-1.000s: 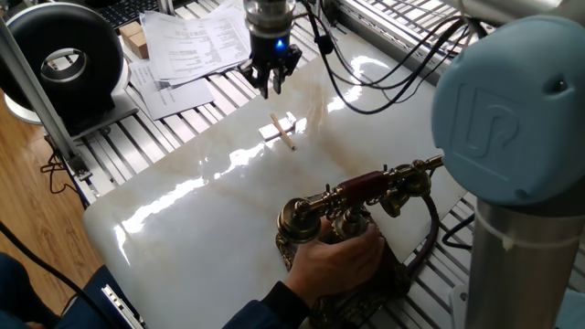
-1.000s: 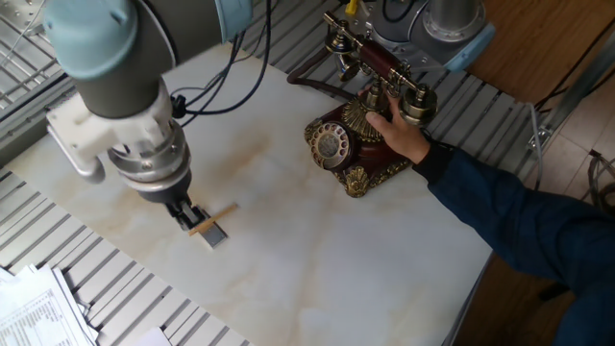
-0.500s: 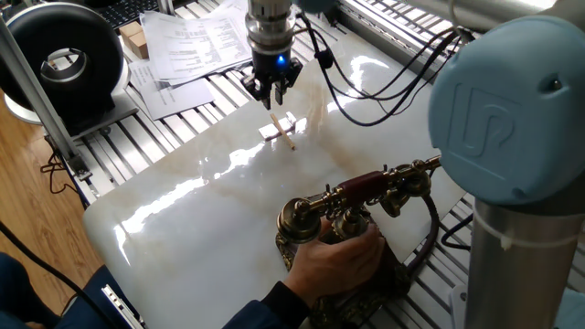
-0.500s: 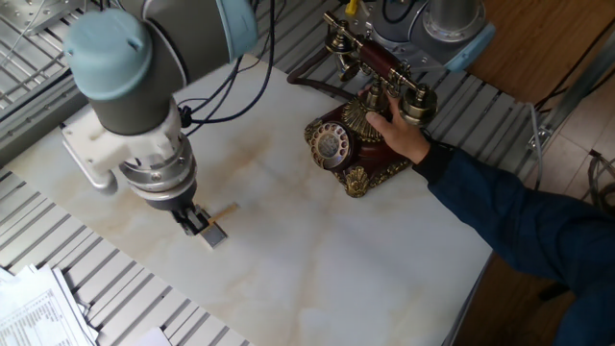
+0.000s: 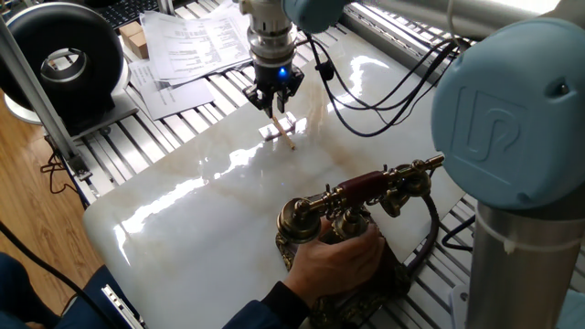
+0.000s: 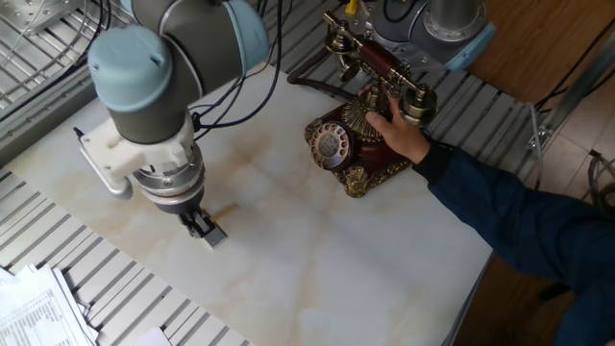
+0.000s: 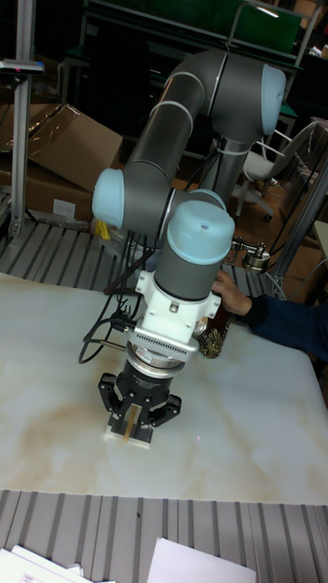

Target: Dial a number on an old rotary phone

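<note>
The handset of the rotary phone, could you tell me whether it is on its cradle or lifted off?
On its cradle: the handset lies across the top of the rotary phone, while a person's hand steadies the base.

Non-task items around the marble table

A thin pale wooden stick [image 5: 287,136] is lying on a small pale block [image 5: 278,128] on the white marble tabletop [image 5: 183,210]. Printed papers [image 5: 196,41] are lying spread over the slatted metal frame [image 5: 137,137] beside the tabletop, with a small cardboard box [image 5: 134,37] sitting just beside them. A black round device [image 5: 66,57] is standing at the far corner. In the tall fixed view, cardboard cartons [image 7: 55,159] are sitting behind the table.
</note>
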Motion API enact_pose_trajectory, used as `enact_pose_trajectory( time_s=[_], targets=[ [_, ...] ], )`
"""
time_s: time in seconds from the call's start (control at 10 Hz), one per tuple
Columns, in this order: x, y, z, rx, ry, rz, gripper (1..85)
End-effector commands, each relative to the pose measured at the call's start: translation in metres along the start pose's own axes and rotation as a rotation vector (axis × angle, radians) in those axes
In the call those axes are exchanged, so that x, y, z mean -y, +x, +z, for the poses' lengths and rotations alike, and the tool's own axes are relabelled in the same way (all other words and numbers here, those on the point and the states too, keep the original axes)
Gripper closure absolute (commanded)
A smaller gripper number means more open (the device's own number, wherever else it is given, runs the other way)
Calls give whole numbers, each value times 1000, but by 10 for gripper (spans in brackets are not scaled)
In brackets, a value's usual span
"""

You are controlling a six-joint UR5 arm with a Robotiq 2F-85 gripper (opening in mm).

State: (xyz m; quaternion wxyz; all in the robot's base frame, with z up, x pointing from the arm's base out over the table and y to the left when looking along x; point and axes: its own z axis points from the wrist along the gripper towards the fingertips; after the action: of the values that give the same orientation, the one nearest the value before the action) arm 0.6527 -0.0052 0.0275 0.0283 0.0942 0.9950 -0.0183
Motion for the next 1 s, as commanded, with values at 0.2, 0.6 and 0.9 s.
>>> enact_pose_trajectory(
  time_s=[0.2, 0.6, 0.9],
  targets=[
    [-5, 3, 6, 11, -5, 14, 543],
    [-4, -5, 16, 36, -2, 9, 543],
    [-3, -6, 18, 40, 2, 7, 543]
  ],
)
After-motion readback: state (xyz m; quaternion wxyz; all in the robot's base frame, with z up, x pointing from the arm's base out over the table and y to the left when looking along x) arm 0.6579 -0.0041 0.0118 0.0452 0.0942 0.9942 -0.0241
